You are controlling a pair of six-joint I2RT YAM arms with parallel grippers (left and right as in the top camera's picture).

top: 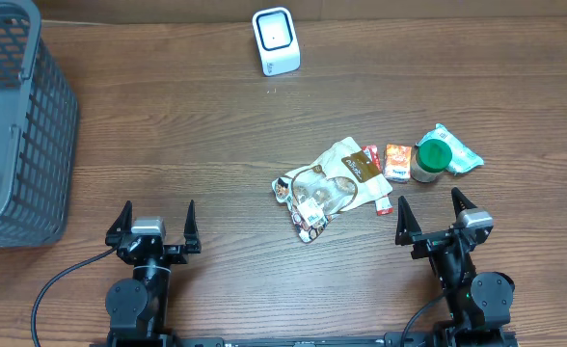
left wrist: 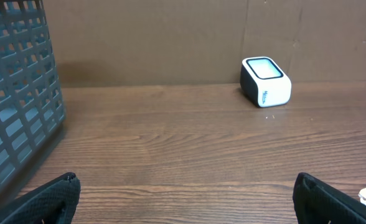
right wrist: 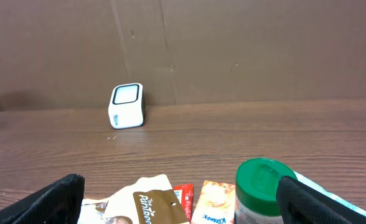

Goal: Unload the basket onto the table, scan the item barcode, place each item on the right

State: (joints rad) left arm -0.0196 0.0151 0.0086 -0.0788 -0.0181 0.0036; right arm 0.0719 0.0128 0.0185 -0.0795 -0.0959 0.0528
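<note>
Jar (top: pixel 433 159), green-lidded, stands upright just ahead of the right fingers (top: pixel 402 220), in line with the gap between them. It is one of a cluster of items on the surface (top: pixel 216 145), and I cannot tell which one is meant. A pouch (top: pixel 332 183) lies flat ahead and to the left of those fingers; small sachets (top: pixel 396 161) sit between pouch and jar; a teal packet (top: pixel 462 152) touches the jar's far right side. Both pairs of fingers stand wide open and hold nothing; the left fingers (top: pixel 121 222) face bare surface, with the basket (top: pixel 13 125) off to their left. The scanner (top: pixel 276 40) sits well ahead, between the two arms. The jar looks stiff, light and probably smooth, so I would take it across the body below the lid; the pouch looks limp and crinkly, best pinched at an edge; no barcode shows.
</note>
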